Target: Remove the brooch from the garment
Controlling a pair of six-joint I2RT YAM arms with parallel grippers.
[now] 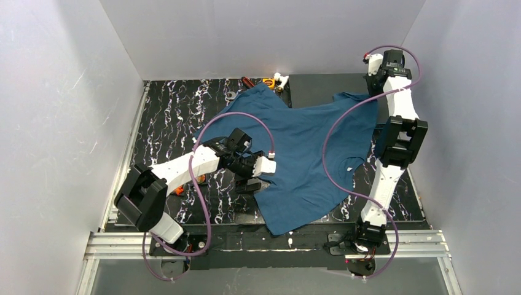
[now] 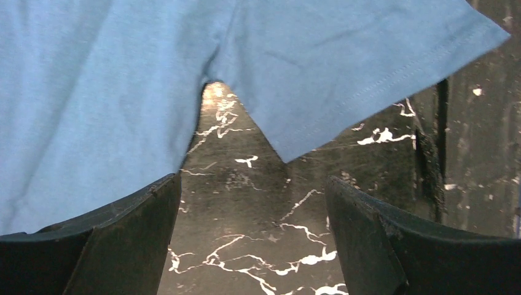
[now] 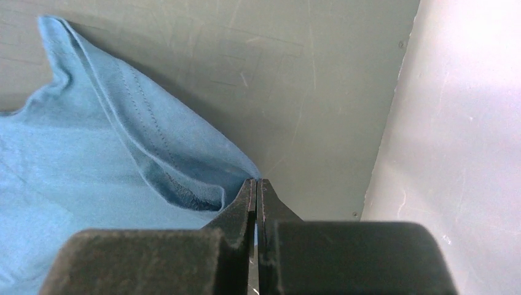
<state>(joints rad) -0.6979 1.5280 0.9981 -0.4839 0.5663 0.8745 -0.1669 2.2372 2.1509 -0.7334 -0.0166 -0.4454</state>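
Top external view, nearest first: the left hand (image 1: 249, 183) sits low over the marbled counter (image 1: 163, 132), at the near-left edge of the garment (image 1: 307, 147). Its fingers are spread wide and hold nothing. Its wrist camera shows bare counter between them, with a sleeve and the shirt's side just beyond. The garment lies rumpled across the counter's middle, reaching the far right. There the right hand (image 3: 257, 184) has its fingers pressed together at a sleeve hem. They pinch the cloth.

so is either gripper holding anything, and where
Yes, the garment's edge, at the far right. The left gripper is open over the table; the right gripper is shut on the hem of the garment, cloth pinched in its jaws.
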